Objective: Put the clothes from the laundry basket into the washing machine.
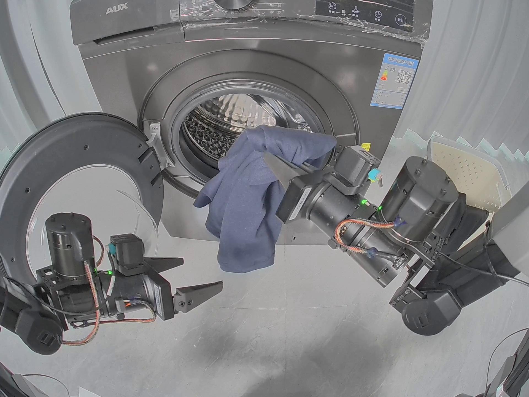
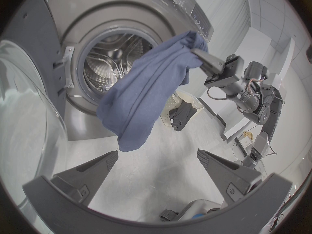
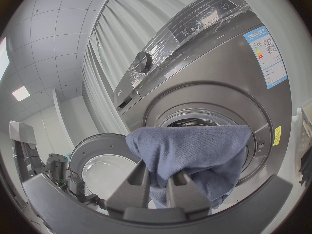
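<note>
while the blue garment [image 1: 248, 210] hangs at frame centre, clamped in the right gripper [image 1: 275, 166] before the washing machine [image 1: 248, 45], the left gripper [image 1: 201, 273] sits lower left, fingers apart.

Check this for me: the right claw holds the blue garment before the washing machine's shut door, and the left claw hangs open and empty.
Wrong on the door: the head view shows it swung wide open at the robot's left. The rest stands: the right claw holds the blue garment before the washing machine, and the left claw is open and empty.
</note>
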You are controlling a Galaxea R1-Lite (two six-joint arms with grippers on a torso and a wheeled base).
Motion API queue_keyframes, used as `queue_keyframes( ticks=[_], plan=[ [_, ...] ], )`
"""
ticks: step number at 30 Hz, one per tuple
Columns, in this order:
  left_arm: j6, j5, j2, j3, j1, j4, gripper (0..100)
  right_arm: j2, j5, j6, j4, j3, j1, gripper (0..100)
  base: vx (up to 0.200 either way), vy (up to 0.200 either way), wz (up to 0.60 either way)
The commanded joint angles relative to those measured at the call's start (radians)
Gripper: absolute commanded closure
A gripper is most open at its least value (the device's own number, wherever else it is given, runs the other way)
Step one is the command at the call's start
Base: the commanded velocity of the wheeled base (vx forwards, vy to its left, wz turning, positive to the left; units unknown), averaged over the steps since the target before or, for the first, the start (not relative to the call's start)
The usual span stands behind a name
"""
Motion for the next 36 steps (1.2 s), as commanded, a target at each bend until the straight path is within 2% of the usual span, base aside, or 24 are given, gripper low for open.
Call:
queue_keyframes(
  ticks=[1,11,16,25,36],
  plan=[
    [-0.006,-0.015,0.09,-0.027,-0.008,-0.008,0,-0.003,-0.001,-0.001,0.0,0.0,0.004,100,0.0,0.0,0.0],
    [-0.018,-0.016,0.255,-0.117,0.003,-0.077,0,-0.006,0.0,-0.006,-0.019,0.009,0.007,100,0.0,0.0,0.0],
    [-0.041,-0.005,0.322,-0.137,0.015,-0.151,0,-0.008,0.0,-0.006,-0.022,0.015,0.019,100,0.0,0.0,0.0],
    [-0.041,-0.002,0.411,-0.188,0.038,-0.196,0,-0.011,0.0,-0.007,-0.022,0.02,0.03,100,0.0,0.0,0.0],
    [-0.039,0.005,0.497,-0.239,0.026,-0.248,0,-0.014,-0.001,-0.007,-0.022,0.018,0.034,100,0.0,0.0,0.0]
  ],
)
